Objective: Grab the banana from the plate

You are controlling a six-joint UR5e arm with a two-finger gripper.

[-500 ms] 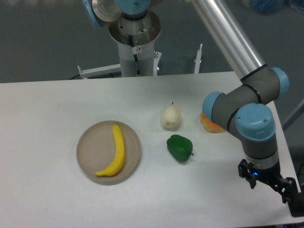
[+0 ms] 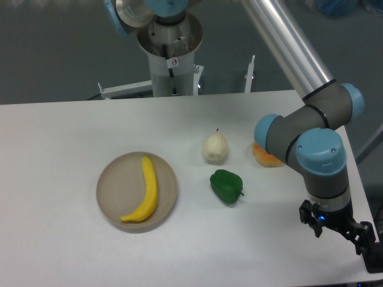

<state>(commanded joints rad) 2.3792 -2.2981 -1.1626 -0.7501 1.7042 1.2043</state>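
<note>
The bright yellow banana point(image 2: 145, 192) lies curved on the round tan plate point(image 2: 114, 186) at the left middle of the white table. My gripper point(image 2: 368, 246) is far to the right, at the table's front right edge, well apart from the plate. Its black body shows at the frame's edge. Its fingers can be made out, and it is open. Nothing shows in it.
A pale cream pear point(image 2: 215, 148) stands right of the plate. A green pepper point(image 2: 227, 186) lies just in front of it. An orange fruit point(image 2: 266, 156) is partly hidden behind the arm's elbow point(image 2: 299, 136). The robot base point(image 2: 170, 48) stands at the back.
</note>
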